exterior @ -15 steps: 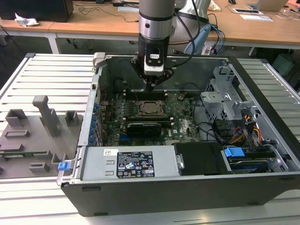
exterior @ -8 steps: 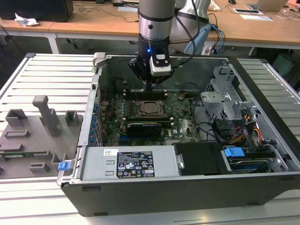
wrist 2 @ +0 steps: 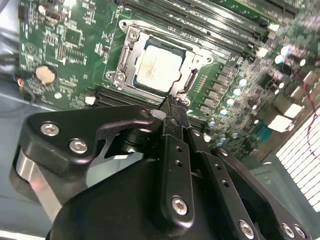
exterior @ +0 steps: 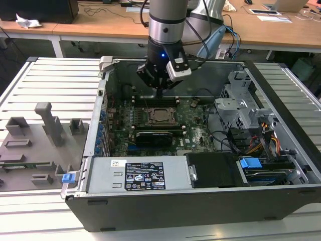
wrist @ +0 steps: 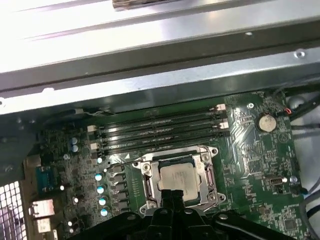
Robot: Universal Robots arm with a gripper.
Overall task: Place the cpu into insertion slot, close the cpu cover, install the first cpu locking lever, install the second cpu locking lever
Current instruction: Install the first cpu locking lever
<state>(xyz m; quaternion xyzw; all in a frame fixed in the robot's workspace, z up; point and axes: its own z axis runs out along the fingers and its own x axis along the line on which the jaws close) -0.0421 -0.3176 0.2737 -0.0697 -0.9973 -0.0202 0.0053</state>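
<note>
The cpu (wrist: 179, 177) lay flat in its socket on the motherboard (exterior: 193, 133), its pale metal top facing up, so the placing looked done. The cpu cover (wrist: 208, 174) appeared to lie down around it as a metal frame, which I took as closed. Whether either locking lever was latched I could not tell. The gripper (wrist 2: 170, 102) hung close over one edge of the socket, jaws clenched together and grasping nothing. The exterior view gave the whole open computer case (exterior: 281, 100), with the socket toward its far middle and grey fixtures (exterior: 47, 123) on the table at that view's left. Both wrist views brought the socket frame close, along with the memory slots (wrist: 160, 127) and a coin battery (wrist: 265, 122).
</note>
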